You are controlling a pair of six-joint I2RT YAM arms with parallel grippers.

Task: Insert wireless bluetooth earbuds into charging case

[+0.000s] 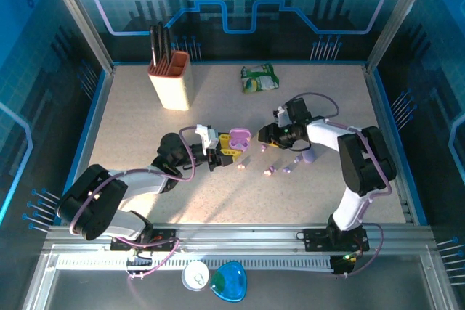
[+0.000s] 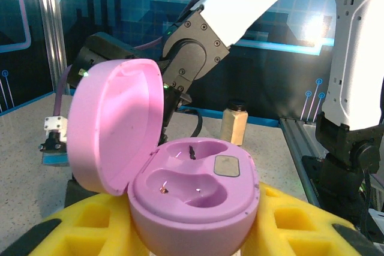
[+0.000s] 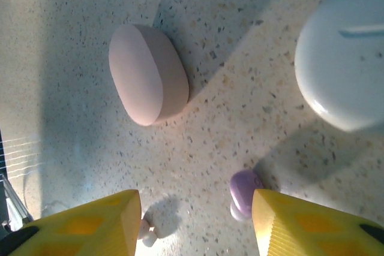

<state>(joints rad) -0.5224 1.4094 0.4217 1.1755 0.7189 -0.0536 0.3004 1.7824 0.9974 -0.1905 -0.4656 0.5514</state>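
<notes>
Table [image 1: 153, 211]: pale speckled top; both arms reach in from its near edge toward the middle.
Right arm [image 1: 360, 157]: white, bent over the table, its wrist turned toward the left jaws.
Left arm [image 1: 123, 186]: black and white, held well above the table, its wrist turned toward the right jaws.
Knife block [image 1: 171, 81]: tan, upright, dark handles sticking out of the top; well beyond the left jaws, on the far side of the table.
Green packet [image 1: 259, 78]: flat on the table, well beyond the right jaws.
Left gripper [image 2: 192, 232]: jaws closed in on the pink case, a yellow pad [image 2: 84, 223] pressed on either side of its base.
Right gripper [image 3: 195, 208]: jaws part open with nothing between them, hanging above the bare table top; near the left jaws but apart from them.
Charging case [image 2: 198, 208]: pink pebble shape, gripped between the left jaws, lid swung open and standing up at one side. Both wells are bare, with a small grey patch beside them.
Closed case [image 3: 147, 76]: pale pink, lid shut, lying on the table ahead of the right jaws and apart from them.
Pale case [image 3: 342, 58]: rounded, whitish-blue, ahead of the right jaws and off to one side, cut by the frame edge.
Earbuds [image 1: 269, 171]: several tiny pieces loose on the table, on the near side of the gap between the two pairs of jaws; none in the open case.
Lilac earbud [image 3: 245, 190]: on the table just beside the inner edge of one right pad.
White earbud [image 3: 147, 232]: on the table just beside the inner edge of the other right pad.
</notes>
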